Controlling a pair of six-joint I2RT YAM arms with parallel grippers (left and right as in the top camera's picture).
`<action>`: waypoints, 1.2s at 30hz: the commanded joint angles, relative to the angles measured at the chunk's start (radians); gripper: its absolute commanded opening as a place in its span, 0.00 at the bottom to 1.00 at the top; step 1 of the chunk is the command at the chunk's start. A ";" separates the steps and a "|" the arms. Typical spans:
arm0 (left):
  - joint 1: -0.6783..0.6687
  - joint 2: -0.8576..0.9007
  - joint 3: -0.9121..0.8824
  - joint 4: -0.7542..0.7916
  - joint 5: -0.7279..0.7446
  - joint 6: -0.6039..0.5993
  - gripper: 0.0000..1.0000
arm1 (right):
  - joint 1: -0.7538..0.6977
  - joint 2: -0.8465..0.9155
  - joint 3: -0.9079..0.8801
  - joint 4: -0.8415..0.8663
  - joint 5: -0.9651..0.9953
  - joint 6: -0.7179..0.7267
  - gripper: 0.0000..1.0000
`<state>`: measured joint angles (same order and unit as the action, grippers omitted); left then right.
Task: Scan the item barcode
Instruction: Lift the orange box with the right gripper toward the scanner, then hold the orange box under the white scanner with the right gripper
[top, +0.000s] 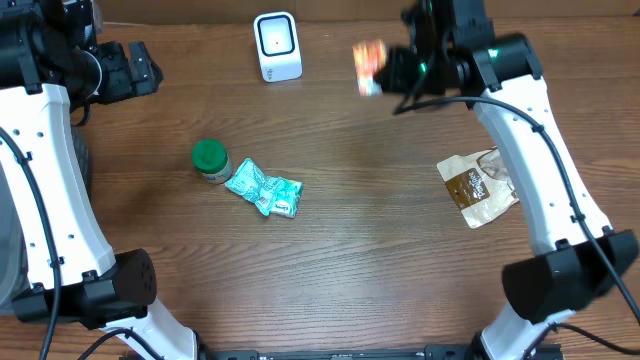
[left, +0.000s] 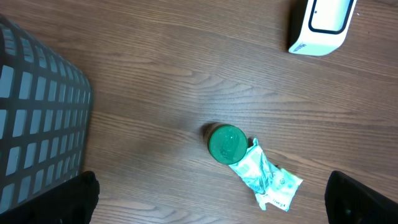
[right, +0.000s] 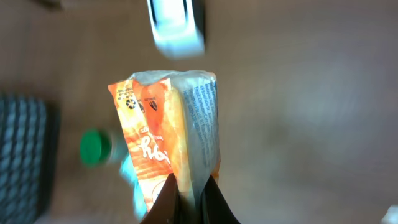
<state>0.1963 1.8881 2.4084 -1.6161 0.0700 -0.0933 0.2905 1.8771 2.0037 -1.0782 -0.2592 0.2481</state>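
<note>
The right claw (top: 388, 72) is pinching an orange snack packet (top: 368, 68) between tightly closed jaws. It is gripping the packet by one narrow end, so the rest is sticking out past the fingertips. In the right wrist view the packet is showing an orange printed face on the left and a pale side panel with small print on the right; whether a barcode is facing the white scanner (top: 277, 45) I cannot tell. The claw is holding the packet up off the table (top: 380, 260), to the right of the scanner, which is standing near the far edge. Packet and scanner are sitting apart, not touching.

The left claw (top: 148, 70) is hanging over the far left corner with its jaws spread wide and gripping nothing. In the left wrist view its dark fingers (left: 84, 198) are showing only at the bottom corners, with a green-lidded jar and a teal packet on the wood between them.

On the middle-left of the table a green-lidded jar (top: 209, 158) is standing upright. A teal packet (top: 264, 190), crumpled, is lying against its right side. A brown pouch (top: 480, 187) is lying flat well to the right, just beside the right arm. A grey mesh basket (left: 37, 118) is filling the left edge of the left wrist view
</note>
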 joint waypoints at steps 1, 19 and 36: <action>-0.006 -0.003 0.001 0.000 -0.006 0.019 0.99 | 0.088 0.099 0.105 0.061 0.317 -0.082 0.04; -0.007 -0.003 0.001 0.000 -0.006 0.019 1.00 | 0.290 0.533 0.103 0.979 0.841 -0.611 0.04; -0.007 -0.003 0.001 0.000 -0.006 0.019 0.99 | 0.305 0.655 0.095 1.104 0.680 -0.912 0.04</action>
<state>0.1963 1.8881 2.4084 -1.6165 0.0696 -0.0933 0.5919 2.5324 2.0979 0.0135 0.4374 -0.6300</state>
